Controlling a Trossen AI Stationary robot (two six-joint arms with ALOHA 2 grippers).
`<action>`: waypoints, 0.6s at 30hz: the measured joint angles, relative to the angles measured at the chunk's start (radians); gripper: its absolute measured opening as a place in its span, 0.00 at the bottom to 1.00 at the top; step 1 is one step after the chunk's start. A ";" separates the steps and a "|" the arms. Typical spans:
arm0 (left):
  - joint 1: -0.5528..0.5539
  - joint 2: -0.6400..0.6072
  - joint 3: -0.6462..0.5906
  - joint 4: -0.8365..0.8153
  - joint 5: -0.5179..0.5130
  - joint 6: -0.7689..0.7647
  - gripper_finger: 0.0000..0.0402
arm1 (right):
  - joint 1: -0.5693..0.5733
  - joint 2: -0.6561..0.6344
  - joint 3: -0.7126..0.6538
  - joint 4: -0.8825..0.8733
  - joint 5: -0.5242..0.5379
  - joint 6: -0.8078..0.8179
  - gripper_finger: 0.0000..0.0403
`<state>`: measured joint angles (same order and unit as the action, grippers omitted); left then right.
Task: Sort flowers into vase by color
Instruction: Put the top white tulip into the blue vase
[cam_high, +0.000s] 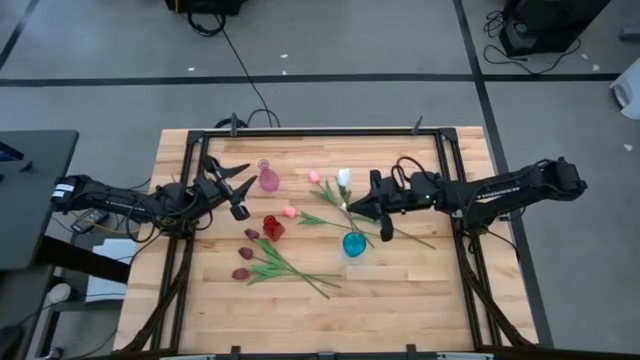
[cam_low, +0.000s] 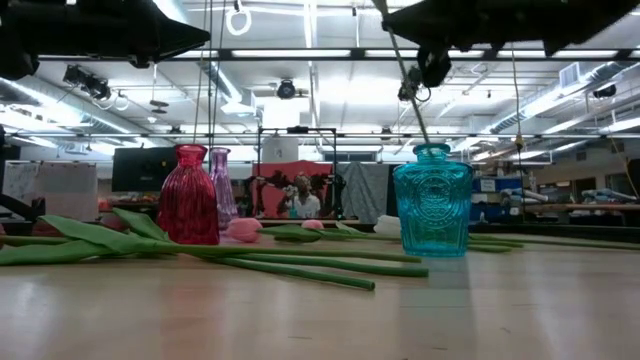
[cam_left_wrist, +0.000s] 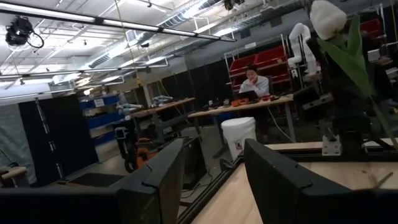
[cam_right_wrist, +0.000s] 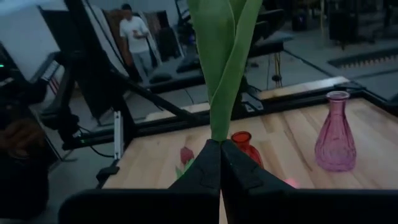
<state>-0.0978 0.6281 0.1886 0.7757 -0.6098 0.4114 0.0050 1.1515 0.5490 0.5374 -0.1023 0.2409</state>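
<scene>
Looks like the job here is dropping the white tulip (cam_high: 344, 177) into the teal vase (cam_high: 354, 244), so best to keep the stem near vertical over the neck and lower slowly, watching that the leaves don't snag the rim. Right gripper (cam_right_wrist: 220, 149) clenched on the stem just below the leaves, tulip head up, stem tip just above the vase mouth in the low view. Left gripper (cam_high: 232, 186) released, parked beside the pink vase (cam_high: 269, 178). Remaining tulips (cam_high: 280, 262) lying on the surface (cam_high: 400, 290)
</scene>
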 joint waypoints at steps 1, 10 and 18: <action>0.000 0.000 0.000 0.004 -0.003 0.000 0.43 | 0.003 -0.008 -0.036 0.043 -0.001 0.000 0.02; 0.000 0.000 0.000 0.014 -0.003 -0.057 0.43 | 0.031 -0.027 -0.297 0.378 0.038 -0.034 0.02; 0.000 0.000 0.000 -0.016 -0.004 -0.167 0.43 | 0.060 -0.025 -0.334 0.275 0.076 0.026 0.19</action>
<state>-0.0978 0.6285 0.1886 0.7602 -0.6135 0.2448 0.0647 1.1267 0.2146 0.8126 -0.0265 0.2673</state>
